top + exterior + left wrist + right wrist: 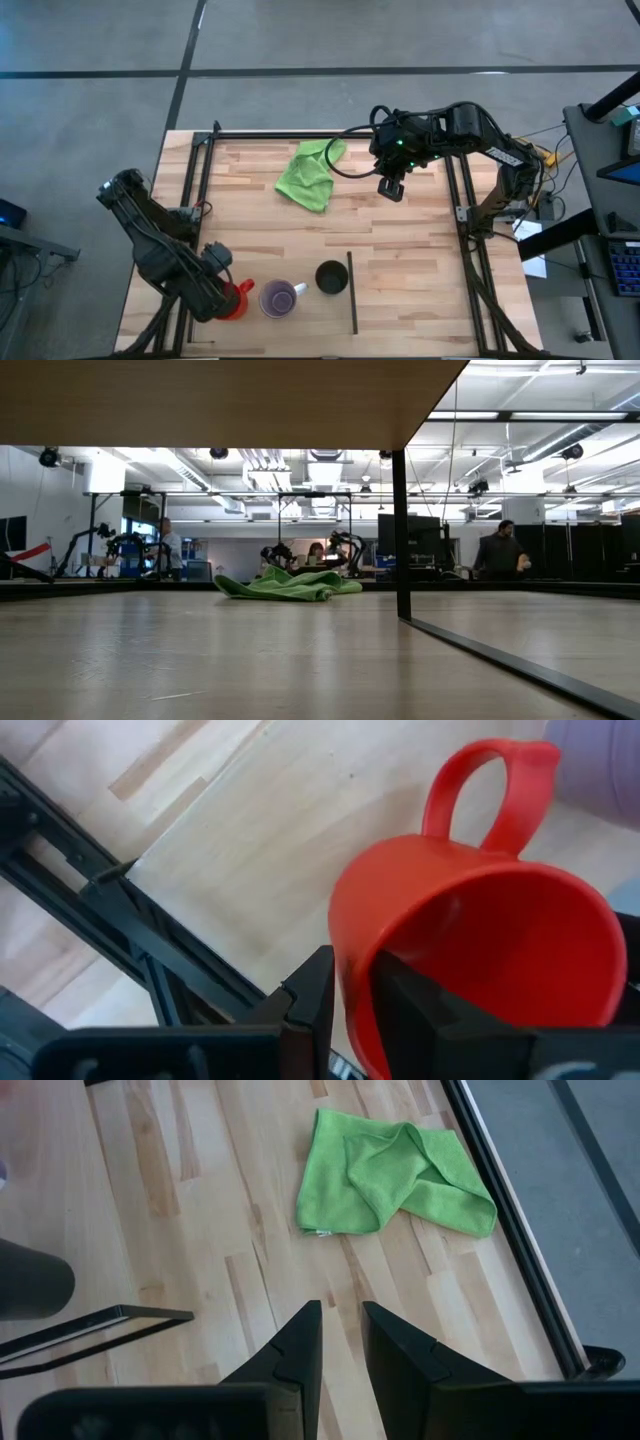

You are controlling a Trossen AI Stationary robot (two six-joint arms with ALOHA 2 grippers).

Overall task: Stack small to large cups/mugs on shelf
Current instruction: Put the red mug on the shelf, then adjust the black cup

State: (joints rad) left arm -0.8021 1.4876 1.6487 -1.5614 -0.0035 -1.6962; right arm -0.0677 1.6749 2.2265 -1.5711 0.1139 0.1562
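The red mug is at the shelf's near left end, in my left gripper, which is slightly open around its wall. The purple cup with a whitish handle stands right beside the mug. The black cup stands further right, by a thin black bar. My right gripper hangs slightly open and empty over the table's far right part, right of the green cloth. My left gripper has its fingers around the red mug's wall at the rim, about a quarter turn from the handle. One finger is inside the mug and one outside. The fingers point almost straight down. I cannot tell whether the mug's base rests on the shelf.
Black frame rails run along the table's left, far and right sides. In the low view the shelf's underside and a black post show, with the cloth on bare wood beyond. People stand in the room behind.
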